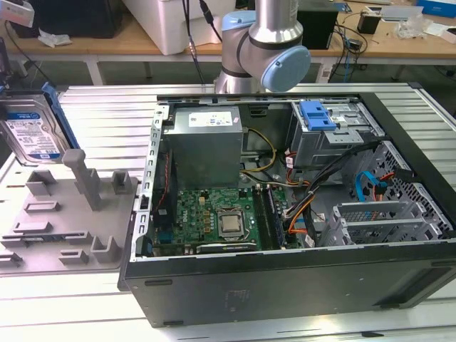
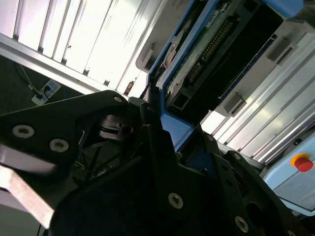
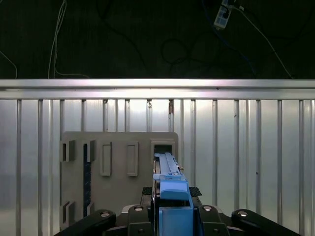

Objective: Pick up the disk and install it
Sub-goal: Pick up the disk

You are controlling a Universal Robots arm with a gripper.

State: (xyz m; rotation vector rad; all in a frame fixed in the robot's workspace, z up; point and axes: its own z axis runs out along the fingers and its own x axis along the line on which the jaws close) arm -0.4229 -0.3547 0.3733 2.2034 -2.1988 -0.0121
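The gripper [image 3: 172, 192] is clenched on the disk [image 3: 166, 164]. In the first wrist view its black fingers [image 3: 146, 191] press the blue-framed edge from both sides, and in the second wrist view one finger lies hard against that same frame, with the disk's circuit-board face bare beyond it. The disk stands on edge over the grey fixture plate [image 3: 118, 147], its far end lined up with an open pocket [image 3: 162, 146] in the plate (whether it sits in the pocket or hangs just clear cannot be told). Open slats of the aluminium table [image 3: 246, 157] run out on both sides of the plate to a straight rail edge [image 3: 157, 89], with dark floor and cables past it. In the exterior view the disk is at the exterior view's left, tilted with its label face showing, at the fixture's far edge and near an upright grey post [image 1: 82, 174]. The fixture's other edge lies just beside the wall of the open computer case [image 1: 285, 281]. The case's interior is uncovered, so the motherboard [image 1: 214, 221] and power supply [image 1: 206, 142] are exposed. In the case's far corner sits the drive cage [image 1: 342, 135], with a blue tab [image 1: 317, 114] on it and cables crowding its near side. Behind the case rises the arm's base [image 1: 263, 43], and beyond that a wooden bench [image 1: 107, 46].
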